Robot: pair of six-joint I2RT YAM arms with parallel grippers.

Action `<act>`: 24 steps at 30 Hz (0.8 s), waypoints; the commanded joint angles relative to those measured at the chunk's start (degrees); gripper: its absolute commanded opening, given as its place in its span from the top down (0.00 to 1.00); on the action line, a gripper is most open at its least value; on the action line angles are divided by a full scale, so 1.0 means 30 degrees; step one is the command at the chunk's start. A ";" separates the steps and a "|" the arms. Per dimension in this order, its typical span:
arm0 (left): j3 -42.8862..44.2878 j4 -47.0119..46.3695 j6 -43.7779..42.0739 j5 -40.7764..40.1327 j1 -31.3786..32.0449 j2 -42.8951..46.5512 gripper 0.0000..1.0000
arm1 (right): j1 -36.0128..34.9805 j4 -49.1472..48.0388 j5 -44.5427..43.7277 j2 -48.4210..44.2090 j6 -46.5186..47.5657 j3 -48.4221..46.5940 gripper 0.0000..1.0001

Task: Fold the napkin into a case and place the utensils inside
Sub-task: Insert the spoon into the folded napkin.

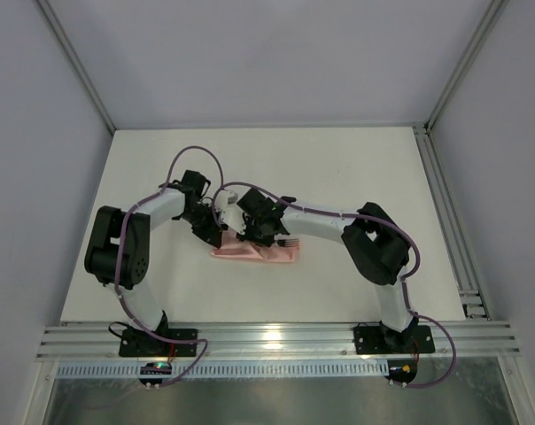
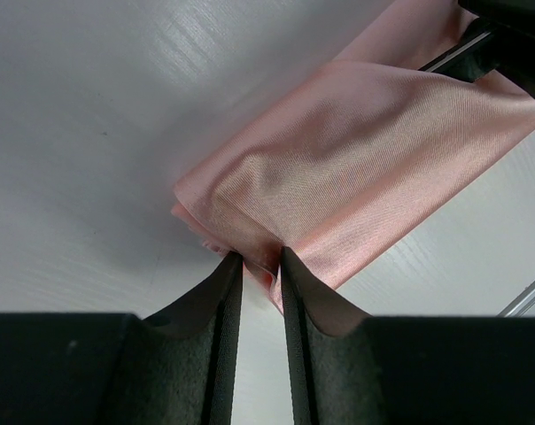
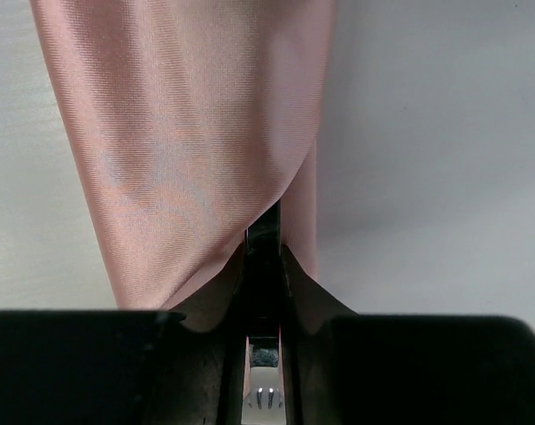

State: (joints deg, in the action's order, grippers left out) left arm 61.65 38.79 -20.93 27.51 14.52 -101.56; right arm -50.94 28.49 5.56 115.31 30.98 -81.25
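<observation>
Case (image 1: 250,253): pink oblong at the middle of the worktop (image 1: 356,168) in the top view, long axis left–right.
Fork (image 1: 288,241): in line with the case, dark handle tip at its right-hand mouth, prongs trailing right.
Right tool (image 3: 264,246): clamped on the fork handle.
Left tool (image 2: 260,258): slightly open on the case's left corner.
Next move: probably the right arm sliding the fork leftward while the left anchors the case.

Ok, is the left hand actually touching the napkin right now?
Touching. The left wrist view shows the left hand slightly open on the near corner of the napkin, with the pink cloth between its fingertips.
</observation>
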 commanded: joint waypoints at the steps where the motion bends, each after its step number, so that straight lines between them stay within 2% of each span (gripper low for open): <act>1: -0.0246 -0.0126 -0.0407 0.1026 0.0110 0.0835 0.75 | -0.0101 -0.2026 0.0226 0.0060 -0.0688 0.0043 0.80; 2: -0.0217 -0.0155 -0.0436 0.0997 0.0081 0.0864 0.74 | -0.0101 -0.2055 0.0197 0.0090 -0.0747 0.0043 0.75; 3: -0.0217 -0.0155 -0.0436 0.0968 0.0023 0.0835 0.75 | -0.0130 -0.1968 0.0168 0.0090 -0.0863 0.0014 0.62; 8: -0.0071 -0.0067 -0.0523 0.0851 -0.0475 0.0923 0.75 | -0.0101 -0.1733 -0.1205 -0.0523 -0.1274 -0.0015 0.48; 9: -0.0071 -0.0009 -0.0553 0.0822 -0.0534 0.0952 0.75 | -0.0130 -0.1762 -0.1471 -0.0960 -0.1275 0.0014 0.35; 10: 0.0016 0.0050 -0.0553 0.0850 -0.0680 0.0952 0.75 | -0.0101 -0.1733 -0.1705 -0.1197 -0.1362 -0.0015 0.33; 15: -0.0012 0.0196 -0.0612 0.0967 -0.0769 0.1070 0.75 | -0.0130 -0.1266 -0.3548 -0.3389 -0.1391 -0.0073 0.31; 18: 0.0047 0.0168 -0.0583 0.1056 -0.0769 0.1128 0.75 | -0.0130 0.0138 -0.4721 -0.4651 -0.2471 -0.0191 0.31; 22: 0.0018 0.0255 -0.0612 0.1055 -0.0769 0.1215 0.74 | -0.0159 0.1371 -0.7615 -0.7722 -0.6626 0.1324 0.32; 24: -0.0012 0.0314 -0.0670 0.1026 -0.0798 0.1275 0.74 | -0.0130 0.1780 -0.9228 -0.8490 -1.0314 0.2613 0.37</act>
State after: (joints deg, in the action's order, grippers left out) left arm 61.56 39.31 -21.69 29.19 12.56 -100.60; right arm -50.96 29.39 -12.23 94.80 15.57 -78.02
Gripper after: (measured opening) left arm 0.259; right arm 0.648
